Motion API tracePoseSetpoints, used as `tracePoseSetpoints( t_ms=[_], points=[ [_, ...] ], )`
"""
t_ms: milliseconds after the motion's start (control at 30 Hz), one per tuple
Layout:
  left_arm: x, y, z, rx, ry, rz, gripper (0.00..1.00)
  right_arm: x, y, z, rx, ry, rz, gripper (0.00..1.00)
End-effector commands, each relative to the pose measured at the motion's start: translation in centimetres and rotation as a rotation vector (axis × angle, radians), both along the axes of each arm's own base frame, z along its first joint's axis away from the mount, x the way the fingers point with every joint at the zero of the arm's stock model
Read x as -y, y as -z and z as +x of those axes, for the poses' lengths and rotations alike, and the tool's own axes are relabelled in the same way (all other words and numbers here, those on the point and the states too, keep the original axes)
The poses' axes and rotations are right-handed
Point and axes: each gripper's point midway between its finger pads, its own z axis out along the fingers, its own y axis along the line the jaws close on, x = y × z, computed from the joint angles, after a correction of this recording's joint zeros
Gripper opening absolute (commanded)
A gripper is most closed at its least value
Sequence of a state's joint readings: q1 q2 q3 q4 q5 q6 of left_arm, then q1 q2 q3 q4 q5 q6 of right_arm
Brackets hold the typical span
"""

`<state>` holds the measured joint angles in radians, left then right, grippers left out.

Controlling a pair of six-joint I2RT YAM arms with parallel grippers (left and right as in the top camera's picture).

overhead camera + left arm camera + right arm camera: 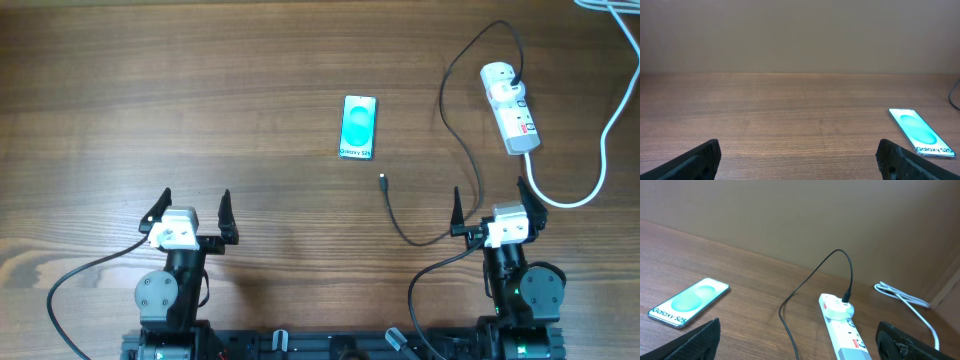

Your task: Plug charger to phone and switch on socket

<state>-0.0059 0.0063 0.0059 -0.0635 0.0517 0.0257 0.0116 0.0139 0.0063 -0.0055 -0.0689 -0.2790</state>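
- Standing wide open and empty at the near edge of the table (150, 90): left gripper (192, 203) and right gripper (489, 195).
- Lying flat mid-table with the screen lit teal and the lettered end toward the arms: phone (359, 127), well apart from both grippers.
- Running from the white plug in the socket (509, 108) at far right: charger (444, 105), looped down past the right gripper. Ends in a small tip (382, 180) near the phone's near end, not touching it.
- Risk of missing the tip: thin, black and loose on the wood, likely to skid away from a closing pinch.
- Risk of shoving the phone instead of seating the tip: nothing braces it, so probably needs pinning with the left gripper.
- Risk of a tilted entry; port not visible from here.
- Risk of snagging: cable loop just beside the right gripper's inner finger, right in the path toward the tip. A caught loop could drag the tip or tug the socket.
- Risk at the switch: small red marks on the socket, cannot tell which part rocks or whether already on. A hard poke may slide the strip.
- Also around: thick white cord (600, 150) curling from the socket to the far right edge, clear of the phone; otherwise wood between grippers and phone.
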Motion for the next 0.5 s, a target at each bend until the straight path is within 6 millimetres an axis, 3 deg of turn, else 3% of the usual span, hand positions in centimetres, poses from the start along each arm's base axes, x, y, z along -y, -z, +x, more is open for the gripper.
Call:
tracePoseSetpoints(
  t_ms=[0, 467],
  points=[
    [0.27, 0.24, -0.03, -0.009, 0.02, 0.018, 1.0, 0.23, 0.02, 0.05, 0.0, 0.014, -0.009, 1.0],
    [0.27, 0.24, -0.03, -0.009, 0.02, 0.018, 1.0, 0.22, 0.02, 0.05, 0.0, 0.014, -0.009, 1.0]
  ],
)
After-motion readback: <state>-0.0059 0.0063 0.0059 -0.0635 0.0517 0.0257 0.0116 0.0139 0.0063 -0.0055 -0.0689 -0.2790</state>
